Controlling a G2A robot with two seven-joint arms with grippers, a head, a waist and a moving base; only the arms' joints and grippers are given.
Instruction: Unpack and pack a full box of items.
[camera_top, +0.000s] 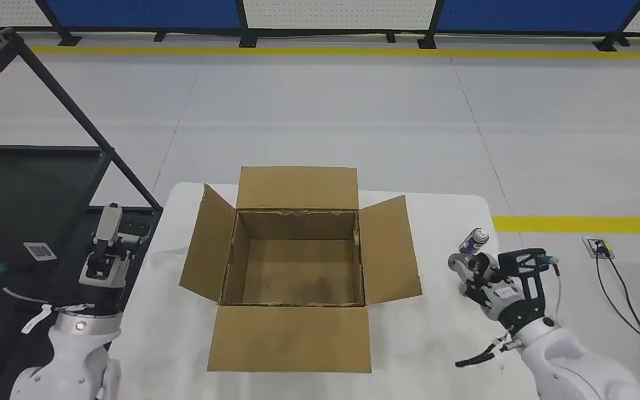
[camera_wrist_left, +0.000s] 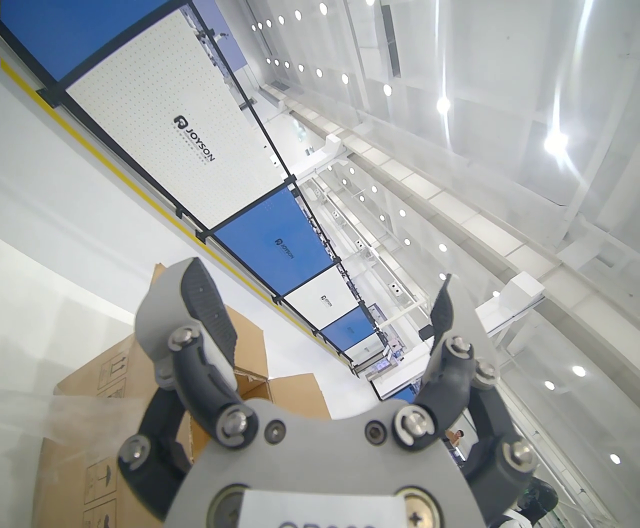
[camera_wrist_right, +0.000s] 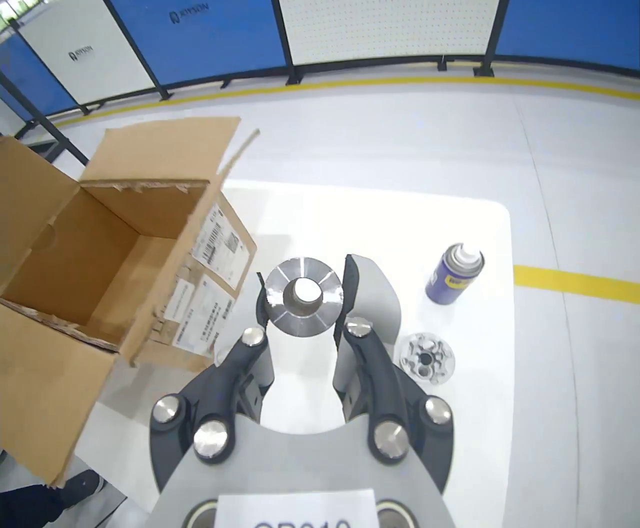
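Observation:
An open cardboard box (camera_top: 290, 338) stands mid-table with all flaps spread and a bare floor inside; it also appears in the right wrist view (camera_wrist_right: 125, 165) and the left wrist view (camera_wrist_left: 75, 470). To the right of the box, my right gripper (camera_top: 470, 272) (camera_wrist_right: 305, 286) is shut on a round metal part (camera_wrist_right: 304, 296) with a central hub, held above the table. A blue spray can (camera_top: 473, 240) (camera_wrist_right: 454, 274) stands upright just beyond it. A metal flange (camera_wrist_right: 426, 358) lies flat on the table beside the gripper. My left gripper (camera_top: 106, 235) (camera_wrist_left: 320, 285) is open, holds nothing, and points upward at the table's left edge.
The white table (camera_top: 440, 335) has bare room in front of the box and on both sides. A black metal frame (camera_top: 100, 150) and a dark surface stand off the table's left edge. A cable (camera_top: 612, 285) lies on the floor at the right.

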